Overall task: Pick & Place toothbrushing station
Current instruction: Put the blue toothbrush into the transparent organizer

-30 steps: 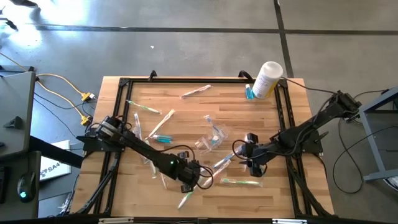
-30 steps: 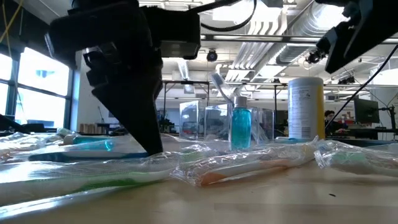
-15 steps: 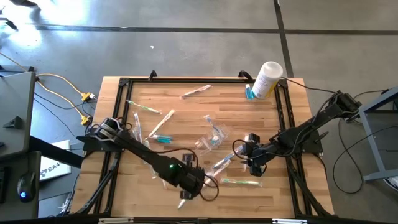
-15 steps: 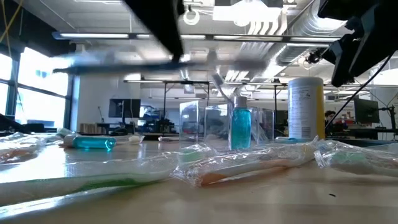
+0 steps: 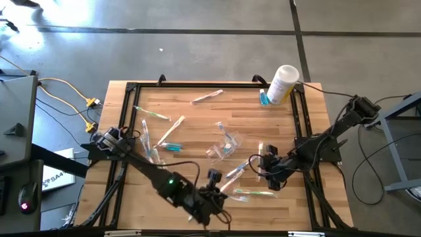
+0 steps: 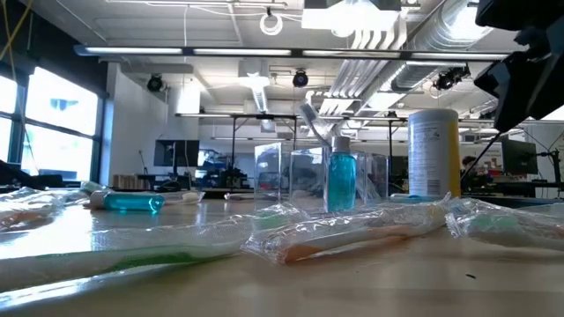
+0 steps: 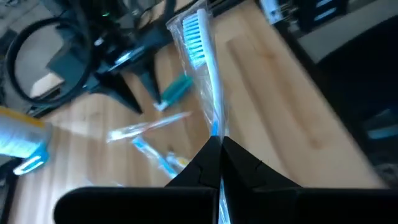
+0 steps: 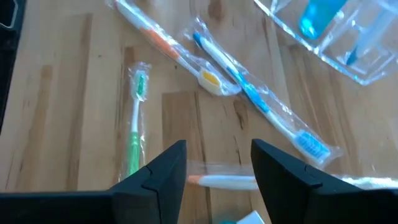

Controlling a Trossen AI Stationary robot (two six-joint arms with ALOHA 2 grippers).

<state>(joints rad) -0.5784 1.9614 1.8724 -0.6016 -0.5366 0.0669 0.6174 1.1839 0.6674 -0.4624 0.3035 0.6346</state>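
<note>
My left gripper (image 5: 212, 187) hangs above the table's near middle, shut on a blue toothbrush (image 7: 202, 68) in a clear wrapper. My right gripper (image 8: 217, 167) stands open over the table's right half. Below it lie a white-and-orange brush (image 8: 219, 181), a green brush (image 8: 134, 127) and a blue one (image 8: 258, 96), all flat on the wood. A clear holder with a small teal bottle in it stands at mid-table. More wrapped brushes (image 5: 152, 114) are scattered at the left and far side. In the low view only my right arm (image 6: 529, 53) shows. My left gripper pinches the wrapped blue toothbrush by its handle (image 7: 214, 129) between the two fingers. The brush runs on ahead of the fingers, roughly along them, its bristle head (image 7: 194, 30) farthest out. It is lifted clear of the table.
A white canister (image 5: 283, 83) and a small blue bottle (image 5: 264, 98) stand at the far right corner. A black frame (image 5: 197, 85) runs round the tabletop. Bare wood lies along the near edge (image 5: 289, 214).
My left gripper has risen from the table with the blue toothbrush, gone toward the near edge and the right, and rolled; in the low view it has left the picture upward. The brush has come clear of the table.
</note>
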